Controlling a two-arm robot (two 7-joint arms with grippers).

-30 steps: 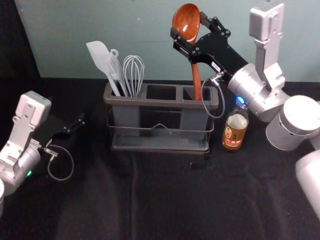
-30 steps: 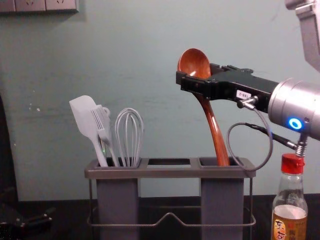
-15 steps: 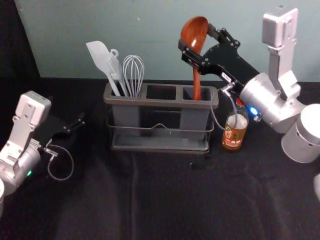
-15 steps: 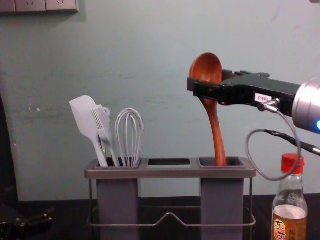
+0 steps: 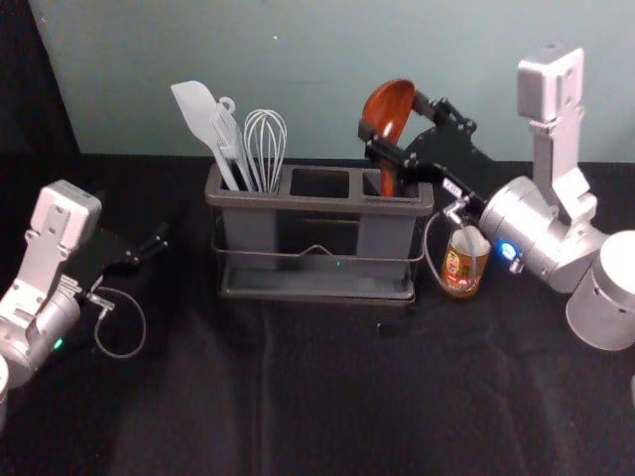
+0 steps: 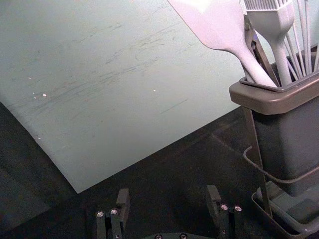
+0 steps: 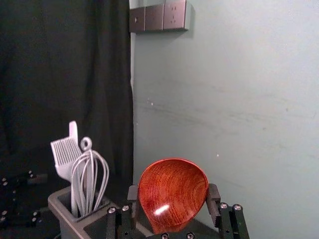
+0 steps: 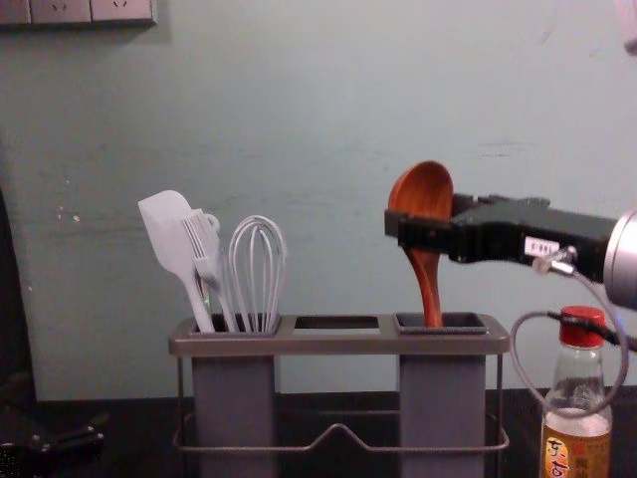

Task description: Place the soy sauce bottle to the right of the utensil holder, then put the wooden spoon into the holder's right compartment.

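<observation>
The spoon [image 8: 426, 189] has just sunk lower: its handle now runs further down into the right compartment [image 8: 442, 403] of the holder [image 8: 338, 345], and less of it shows above the rim than a moment ago. Its bowl is up top, gripped on both sides by the right tool [image 7: 173, 194], which has come down with it from the right. Over there the bottle [image 8: 577, 398] hasn't budged; it stands upright on the bench [image 5: 327, 397], just to the right of the holder, so I'd call that half done.

The left tool [image 6: 168, 191] is parked off to the left, spread wide around nothing. To my eye the job is nearly over: ease the spoon down a little more, then let go without the handle catching the rim or the bowl tipping.
</observation>
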